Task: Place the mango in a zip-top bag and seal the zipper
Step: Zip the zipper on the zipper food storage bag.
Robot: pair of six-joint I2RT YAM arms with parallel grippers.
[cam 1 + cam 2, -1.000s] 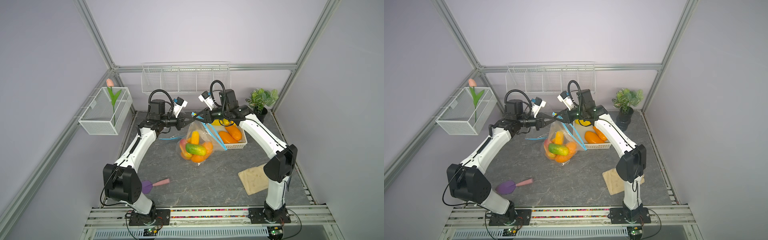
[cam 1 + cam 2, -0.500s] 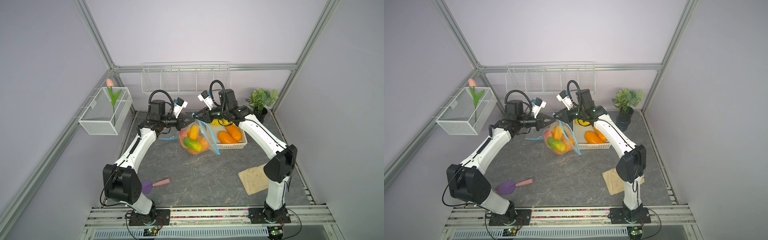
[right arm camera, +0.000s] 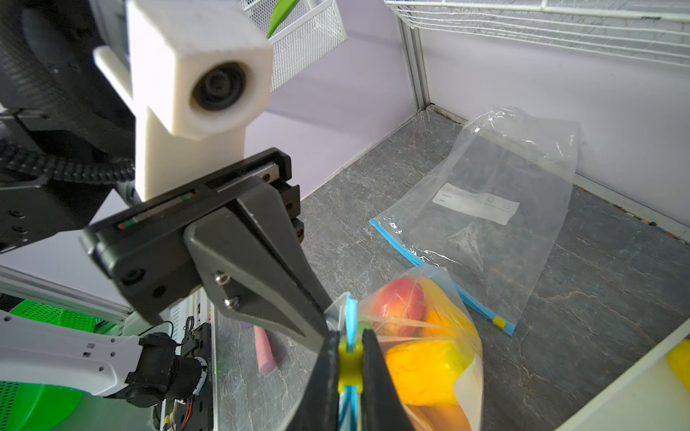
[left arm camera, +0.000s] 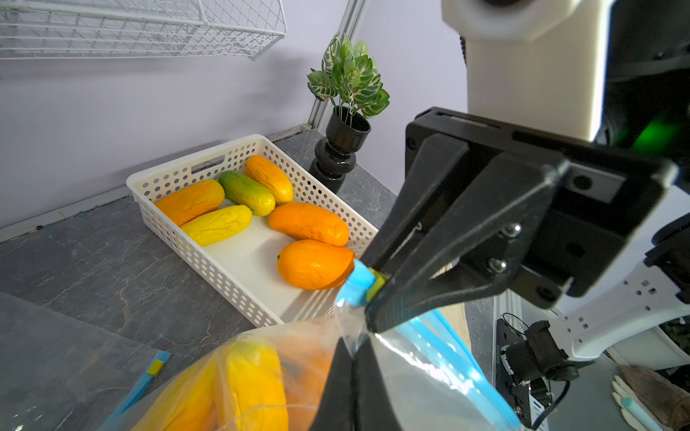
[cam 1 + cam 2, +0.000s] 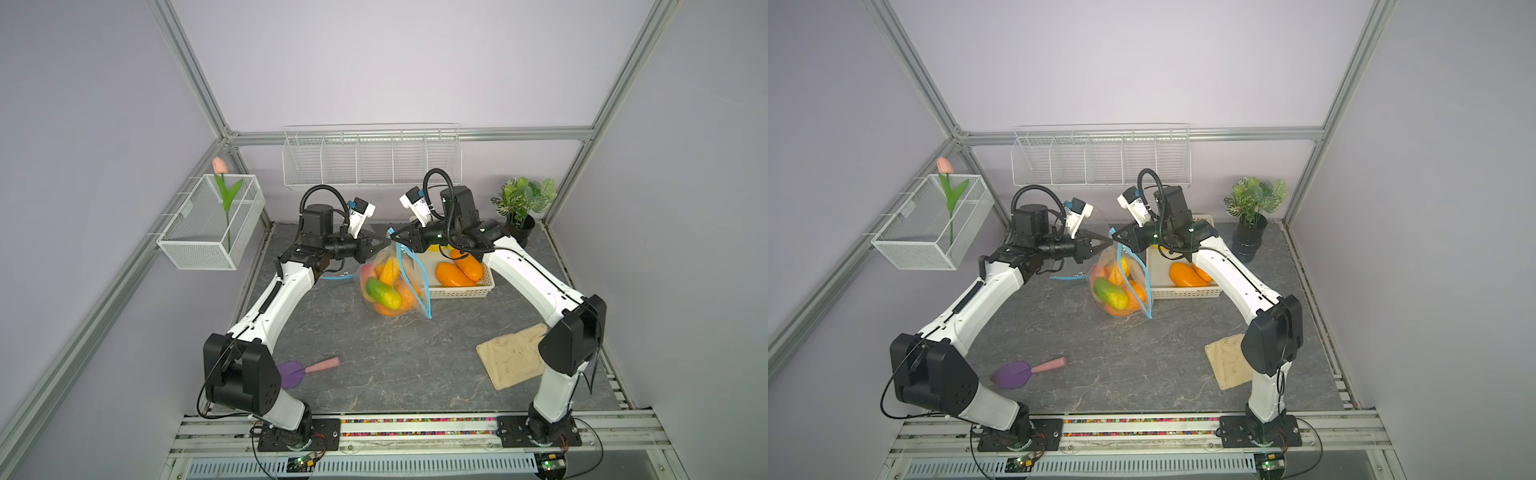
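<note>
**Both Claws Pinched One Corner of the Loaded Bag**

The left claw (image 5: pixel 385 242) was clenched on the clear film at the top corner of the zip-top bag (image 5: pixel 368 286). In the left wrist view its two fingers were pressed together with plastic gathered between them. The right claw (image 5: pixel 397 238) sat just beside it, tip facing tip, clenched on the yellow slider (image 3: pixel 350 362) that rode the blue zipper track (image 4: pixel 444 343).

In both top views the bag hung below the two claws, above the middle of the bench (image 5: pixel 374 374). The two blue strips bowed apart on their way down to the bag's lower corner. Whether the bag's bottom rested on the bench could not be told.

The mangoes (image 5: pixel 382 293) were inside the bag. A green one lay toward the front, with yellow and orange ones behind it and a red-flushed one near the top.

A white basket (image 5: pixel 461 293) stood just beside the bag on the right arm's side. The left wrist view showed six spare mangoes (image 4: pixel 310 224) in it: orange, yellow and one green.

An empty bag (image 3: pixel 485 194) lay flat on the bench near the back wall. Its own blue strip and yellow slider faced the loaded bag.

Elsewhere, a potted plant (image 5: pixel 523 203) stood in the back corner beyond the basket. A beige cloth (image 5: pixel 511 357) lay near the right arm's base, and a purple scoop (image 5: pixel 307 370) with a pink handle lay near the left arm's base.
</note>
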